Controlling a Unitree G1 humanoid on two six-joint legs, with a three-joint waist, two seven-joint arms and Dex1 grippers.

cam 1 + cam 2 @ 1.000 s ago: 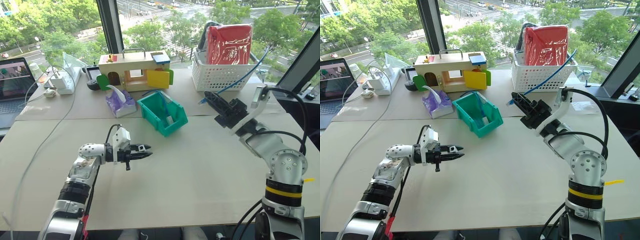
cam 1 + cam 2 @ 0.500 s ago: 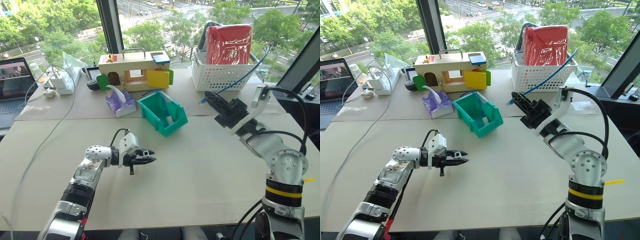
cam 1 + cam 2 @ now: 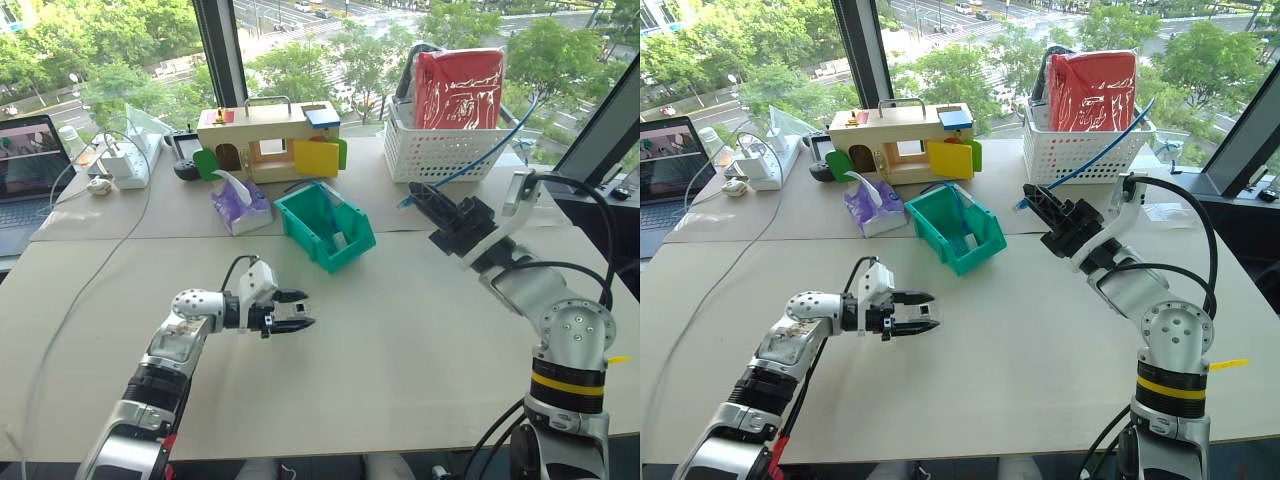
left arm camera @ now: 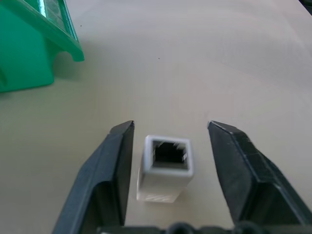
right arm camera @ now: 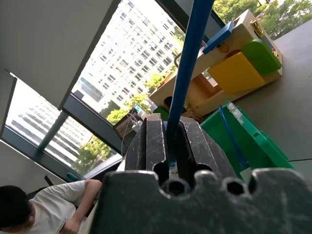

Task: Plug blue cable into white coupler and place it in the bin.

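Between the spread fingers of the left gripper, the white coupler sits loose, its dark socket facing up, a gap on each side; the jaws stand open over the beige table. The right gripper is raised near the white lattice basket, its 2 fingers clamped on the blue cable, which runs up toward the basket. The green bin rests on the table between the 2 arms, beyond the left gripper, holding another blue cable with a white piece. A wooden toy box and a purple packet lie behind it.
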